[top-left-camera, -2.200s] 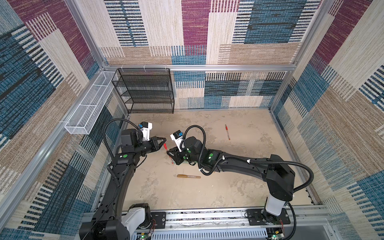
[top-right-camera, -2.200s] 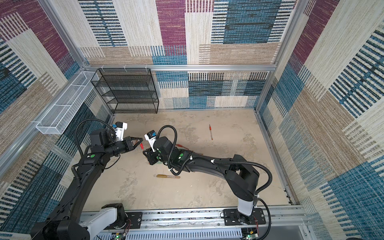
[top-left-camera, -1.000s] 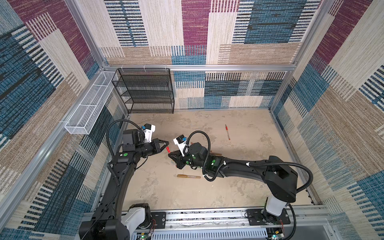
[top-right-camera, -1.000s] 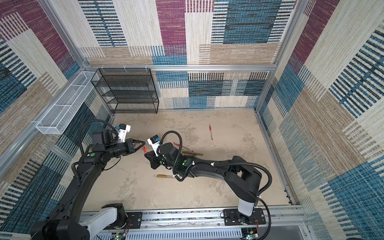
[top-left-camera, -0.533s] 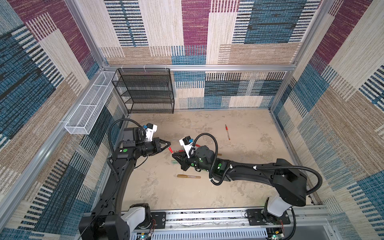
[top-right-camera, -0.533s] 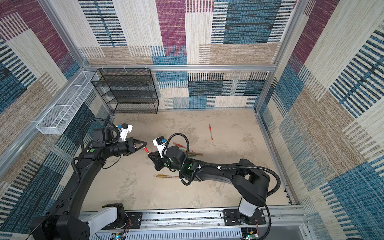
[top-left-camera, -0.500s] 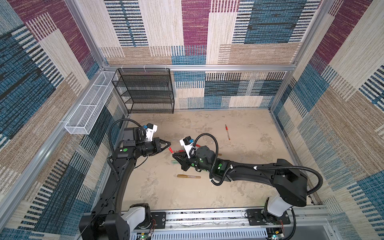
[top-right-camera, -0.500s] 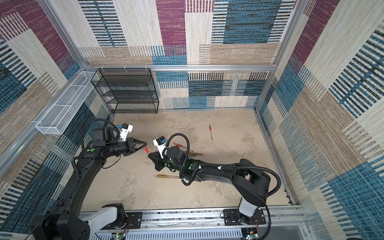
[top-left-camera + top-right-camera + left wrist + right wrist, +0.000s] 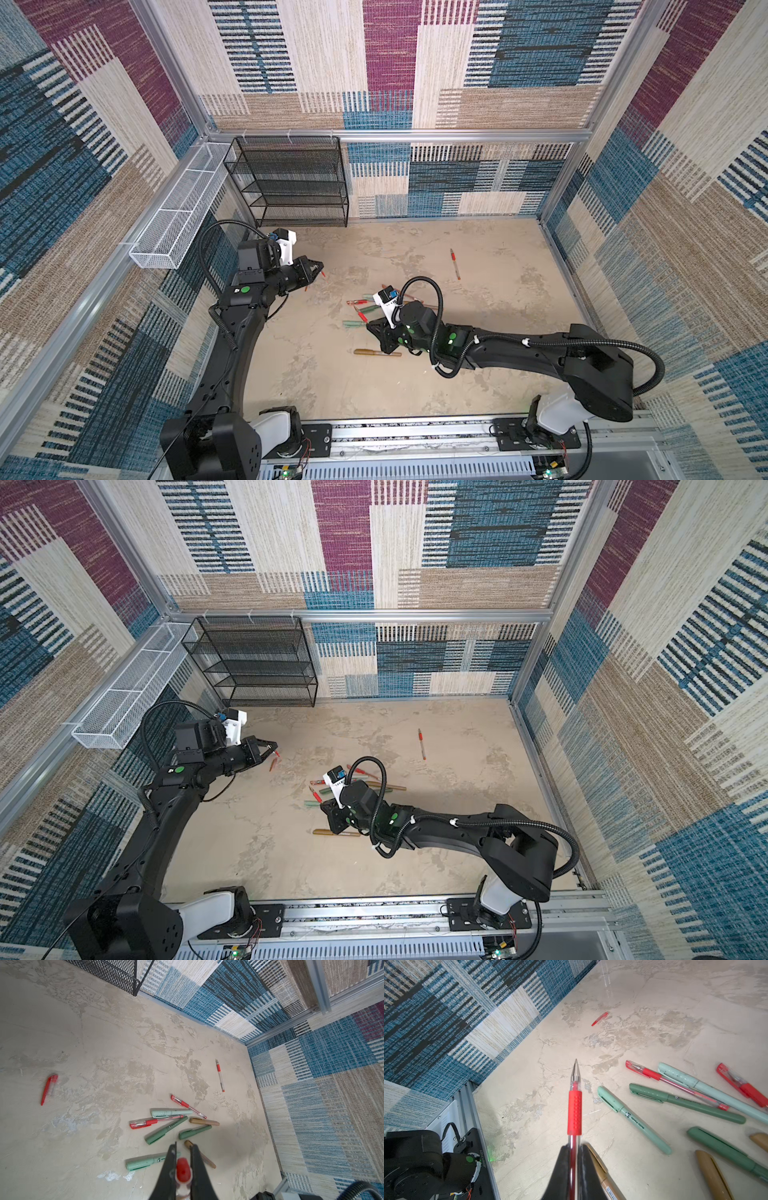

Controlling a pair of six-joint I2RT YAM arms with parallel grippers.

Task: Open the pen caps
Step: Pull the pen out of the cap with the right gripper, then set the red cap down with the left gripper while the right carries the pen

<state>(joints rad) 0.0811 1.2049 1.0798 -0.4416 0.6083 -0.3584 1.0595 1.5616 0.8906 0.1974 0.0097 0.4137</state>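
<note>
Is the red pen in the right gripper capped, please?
Uncapped: the red pen shows a bare metal tip; the left gripper holds a red cap.

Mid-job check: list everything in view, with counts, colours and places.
capped red pens: 2, red and clear, mid-table cluster
mint pens: 2, pale mint, same cluster
dark green pens: 2, dark green, same cluster
bronze-gold pens: 3, bronze-gold, same cluster
lone red pen: 1, red and clear, uncapped, apart toward back right
loose red cap: 1, red, table's left part
shelf rack: 1, black mesh, back left
wire basket: 1, white, on left wall
table: 1, beige
left gripper: 1, black, shut on held red cap
right gripper: 1, black, shut on held red pen, uncapped
</note>
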